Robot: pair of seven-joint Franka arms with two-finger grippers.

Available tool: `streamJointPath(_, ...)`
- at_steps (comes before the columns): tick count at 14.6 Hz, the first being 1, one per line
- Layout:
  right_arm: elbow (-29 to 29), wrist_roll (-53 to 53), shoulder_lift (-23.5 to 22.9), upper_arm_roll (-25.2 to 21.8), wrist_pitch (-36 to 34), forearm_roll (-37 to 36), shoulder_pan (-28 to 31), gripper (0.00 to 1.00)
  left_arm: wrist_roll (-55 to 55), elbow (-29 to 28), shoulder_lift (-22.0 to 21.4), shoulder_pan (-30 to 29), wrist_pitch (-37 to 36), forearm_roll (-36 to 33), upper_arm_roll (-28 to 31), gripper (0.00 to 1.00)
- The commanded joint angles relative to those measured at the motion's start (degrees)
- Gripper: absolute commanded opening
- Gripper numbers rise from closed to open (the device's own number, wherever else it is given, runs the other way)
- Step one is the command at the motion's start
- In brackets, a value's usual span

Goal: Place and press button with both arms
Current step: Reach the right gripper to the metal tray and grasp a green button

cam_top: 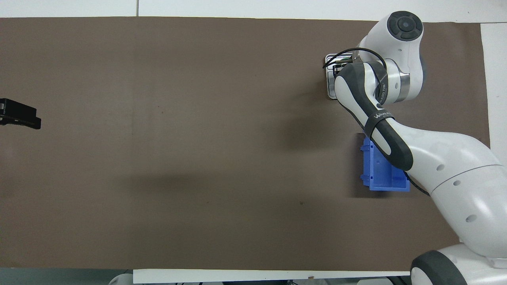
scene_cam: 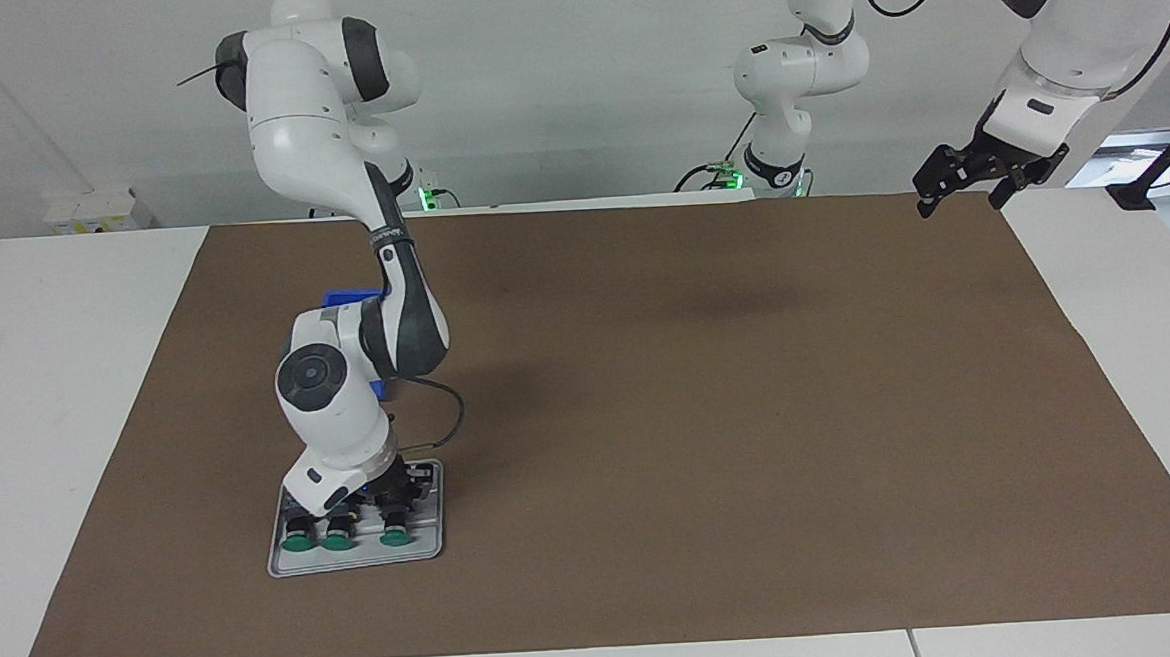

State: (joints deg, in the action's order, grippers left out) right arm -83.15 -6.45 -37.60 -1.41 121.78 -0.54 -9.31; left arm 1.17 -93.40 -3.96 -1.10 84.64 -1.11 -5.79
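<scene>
Facing view: my right gripper (scene_cam: 391, 499) sits down among three green-capped black buttons (scene_cam: 338, 535) on their grey tray (scene_cam: 431, 549) (finger spread unreadable); my left gripper (scene_cam: 968, 180) hangs spread wide, holding nothing.

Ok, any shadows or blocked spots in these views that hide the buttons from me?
Facing view: soft shadows on the brown mat, no glare; the three green buttons show on the grey tray, with the right gripper down among them. Overhead view: the right arm covers nearly all of the tray, so no button shows there; the left gripper waits in the air.
</scene>
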Motion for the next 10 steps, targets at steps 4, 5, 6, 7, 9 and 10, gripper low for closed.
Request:
streamJointPath(4, 0.00, -9.52, 9.11, 3.34, -12.86, 0.98, -3.25, 0.00, 0.24, -1.96, -1.75, 0.13, 1.41, -0.21, 0.42, 1.00)
streamJointPath(5, -0.09, -13.63, 10.43, 3.43, -14.45, 1.07, -5.26, 0.00, 0.23, -1.96, -1.75, 0.13, 1.41, -0.21, 0.42, 1.00)
streamJointPath(6, -0.09, -19.07, 10.79, 3.43, -15.16, 1.15, -7.46, 0.00, 0.32, -2.05, -1.75, 0.13, 1.32, -0.21, 0.42, 1.00)
streamJointPath(7, -0.09, -24.52, 10.80, 3.43, -15.43, 1.24, -9.65, 0.00, 0.32, -1.96, -1.75, 0.22, 1.23, -0.21, 0.42, 1.00)
streamJointPath(9, -0.09, -35.24, 10.80, 3.43, -15.26, 1.24, -13.70, 0.00, 0.15, -2.05, -1.75, 0.31, 1.23, -0.21, 0.42, 1.00)
streamJointPath(10, 0.00, -41.13, 10.88, 3.52, -15.17, 1.33, -15.55, 0.00, 0.23, -2.05, -1.75, 0.05, 1.23, -0.21, 0.42, 1.00)
